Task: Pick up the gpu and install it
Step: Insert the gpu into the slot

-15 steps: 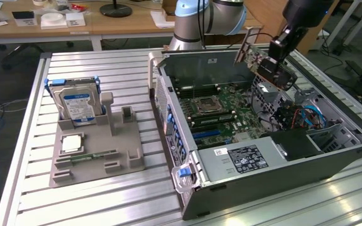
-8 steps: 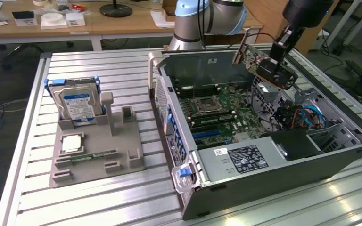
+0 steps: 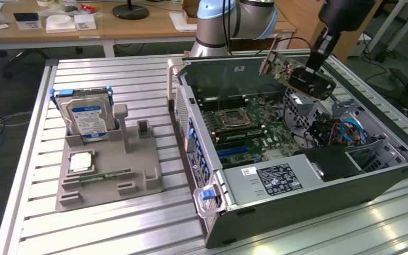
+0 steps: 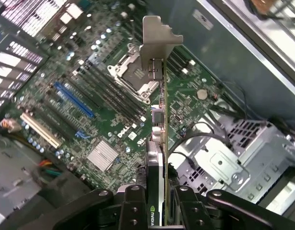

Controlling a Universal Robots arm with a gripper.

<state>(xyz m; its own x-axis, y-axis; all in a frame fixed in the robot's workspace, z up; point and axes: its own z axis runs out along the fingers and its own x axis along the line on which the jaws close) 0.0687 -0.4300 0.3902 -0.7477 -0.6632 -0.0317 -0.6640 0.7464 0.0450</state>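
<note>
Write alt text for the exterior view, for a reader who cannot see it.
A robot arm's gripper holds the gpu tilted above the motherboard of an open computer case lying on a slatted metal table. At the exterior view's left, a hard drive stands in a grey holder.

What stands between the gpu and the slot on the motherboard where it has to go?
Nothing visible does. The gripper, shut on the gpu, holds it in the air above the open case, and the blue slot on the motherboard lies uncovered. The black cables run aside, by the drive cage.
</note>
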